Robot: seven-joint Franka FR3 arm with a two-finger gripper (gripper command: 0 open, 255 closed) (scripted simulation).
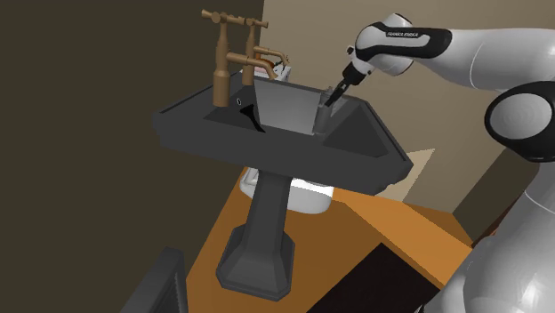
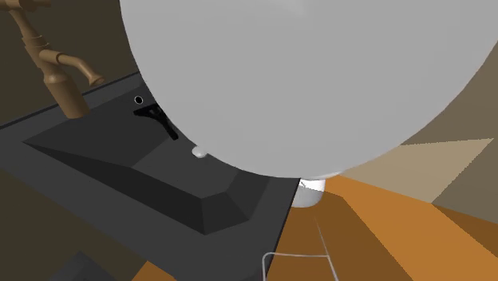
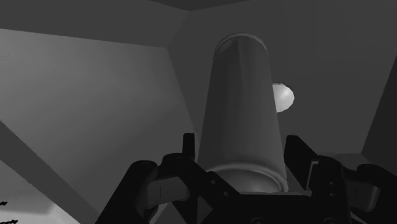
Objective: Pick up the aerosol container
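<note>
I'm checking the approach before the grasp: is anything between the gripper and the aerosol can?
Nothing visible. The grey can is directly ahead of the gripper inside the dark sink basin, with nothing else between them; a small white round thing sits beyond the can.

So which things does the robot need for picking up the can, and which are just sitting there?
For the job:
grey aerosol can
black gripper, down in the basin

Just there:
dark sink
brown taps
white toilet behind the pedestal
</note>
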